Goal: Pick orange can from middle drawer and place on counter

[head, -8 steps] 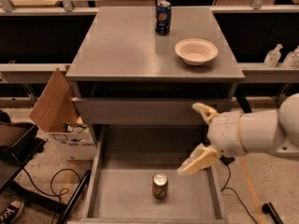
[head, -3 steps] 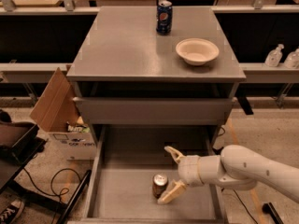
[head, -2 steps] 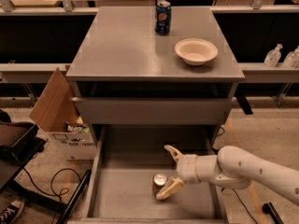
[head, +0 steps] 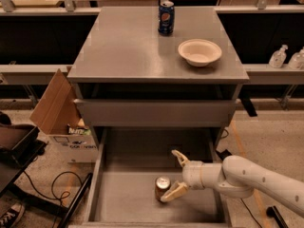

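Here the grey counter (head: 128, 46) carries a bowl (head: 199, 52). Inside the middle drawer (head: 123, 194), my gripper (head: 176, 175) is spread wide, its lower finger against the orange can (head: 162, 187).

Orange can (head: 162, 188): upright, silver top showing, on the floor of the middle drawer (head: 118, 194), right of centre. Drawer grey, pulled out. Counter (head: 128, 46) above drawer, flat matte grey. Gripper (head: 176, 175) inside drawer, fingers spread, just right of can.

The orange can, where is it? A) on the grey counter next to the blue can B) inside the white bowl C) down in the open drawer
C: the orange can stands on the floor of the open middle drawer, with the open gripper close beside it.
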You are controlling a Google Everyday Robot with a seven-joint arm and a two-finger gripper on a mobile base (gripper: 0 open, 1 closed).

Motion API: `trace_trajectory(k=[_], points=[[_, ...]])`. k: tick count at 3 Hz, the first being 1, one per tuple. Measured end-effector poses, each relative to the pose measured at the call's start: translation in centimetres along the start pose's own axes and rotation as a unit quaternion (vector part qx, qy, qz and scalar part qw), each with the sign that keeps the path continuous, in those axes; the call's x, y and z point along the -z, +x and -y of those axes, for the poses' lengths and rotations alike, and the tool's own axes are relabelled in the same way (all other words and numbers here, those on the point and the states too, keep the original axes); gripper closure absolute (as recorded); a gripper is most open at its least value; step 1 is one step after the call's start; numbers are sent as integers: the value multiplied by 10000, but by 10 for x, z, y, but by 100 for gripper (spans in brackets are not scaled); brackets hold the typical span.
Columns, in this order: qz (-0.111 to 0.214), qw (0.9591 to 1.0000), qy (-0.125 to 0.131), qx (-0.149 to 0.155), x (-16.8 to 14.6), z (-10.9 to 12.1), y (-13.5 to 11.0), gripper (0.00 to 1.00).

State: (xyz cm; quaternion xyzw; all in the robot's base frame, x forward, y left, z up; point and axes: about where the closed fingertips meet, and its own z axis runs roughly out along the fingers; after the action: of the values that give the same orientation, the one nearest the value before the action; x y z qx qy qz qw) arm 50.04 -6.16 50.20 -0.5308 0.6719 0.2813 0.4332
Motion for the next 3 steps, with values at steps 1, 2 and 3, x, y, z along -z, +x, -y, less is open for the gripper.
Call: trace_trajectory(k=[1, 2, 3], points=[[-80, 9998, -9, -156, -3, -5, 22, 0], [-50, 9984, -255, -508, -30, -20, 47, 3], [-51, 9970, -472, -612, -48, -25, 53, 25]])
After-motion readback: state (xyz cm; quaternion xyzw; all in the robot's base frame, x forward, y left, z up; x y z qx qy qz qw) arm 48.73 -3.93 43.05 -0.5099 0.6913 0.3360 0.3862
